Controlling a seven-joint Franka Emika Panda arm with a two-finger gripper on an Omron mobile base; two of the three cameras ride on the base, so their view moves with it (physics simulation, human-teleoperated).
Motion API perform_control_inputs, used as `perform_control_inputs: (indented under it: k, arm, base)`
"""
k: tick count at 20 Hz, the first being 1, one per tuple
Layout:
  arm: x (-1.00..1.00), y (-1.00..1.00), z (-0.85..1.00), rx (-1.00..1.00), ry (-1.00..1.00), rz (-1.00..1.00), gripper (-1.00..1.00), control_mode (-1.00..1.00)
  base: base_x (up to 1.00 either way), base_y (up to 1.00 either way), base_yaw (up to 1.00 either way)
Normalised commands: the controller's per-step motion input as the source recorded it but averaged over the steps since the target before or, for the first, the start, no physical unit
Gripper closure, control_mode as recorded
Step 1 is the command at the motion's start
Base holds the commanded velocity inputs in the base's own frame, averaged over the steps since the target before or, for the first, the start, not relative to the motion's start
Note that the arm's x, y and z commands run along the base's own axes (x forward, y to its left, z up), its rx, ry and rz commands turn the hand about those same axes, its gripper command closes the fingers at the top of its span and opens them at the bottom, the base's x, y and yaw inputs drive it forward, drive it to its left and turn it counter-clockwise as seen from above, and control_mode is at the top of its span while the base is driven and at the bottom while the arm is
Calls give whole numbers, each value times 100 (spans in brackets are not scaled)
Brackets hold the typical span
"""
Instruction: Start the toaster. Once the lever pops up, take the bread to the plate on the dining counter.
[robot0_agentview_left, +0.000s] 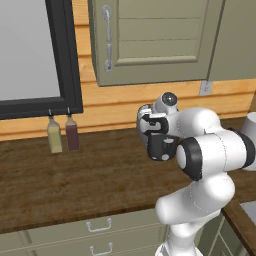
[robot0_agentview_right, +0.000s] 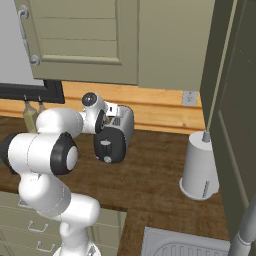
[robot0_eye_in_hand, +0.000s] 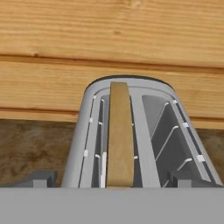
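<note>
No writing is legible on the toaster (robot0_eye_in_hand: 131, 131). Bread (robot0_eye_in_hand: 119, 135) stands upright in its left slot, just beyond the gripper (robot0_eye_in_hand: 111, 179), whose jaws are spread wide, straddling the toaster and holding nothing.

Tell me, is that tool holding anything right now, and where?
Nothing. The tool is open above the toaster, its tips apart on either side, while the bread stands untouched in one slot.

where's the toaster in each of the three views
Left base view: the toaster sits just right of centre on the worktop, half hidden behind the arm's wrist.
Right base view: left of centre, black end panel facing the camera.
Hand view: bottom centre, seen from above, with the bread in its left slot.
Shared landmark: the orange wood-plank wall behind it.
</note>
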Motion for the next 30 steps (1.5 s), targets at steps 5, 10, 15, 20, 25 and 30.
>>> perform_control_inputs:
  k: [5,10,15,20,25,30]
  arm:
    - [0,0,-25,0,0,0,-100,-100]
    - [1,0,-28,0,0,0,100,-100]
    - [0,0,-30,0,0,0,100,-100]
    - [0,0,-31,0,0,0,100,-100]
    - [0,0,-30,0,0,0,100,-100]
    - [-4,0,-8,0,-5,0,100,-100]
  base:
    - [0,0,0]
    - [0,0,0]
    - [0,0,0]
    - [0,0,0]
    - [0,0,0]
    - [0,0,0]
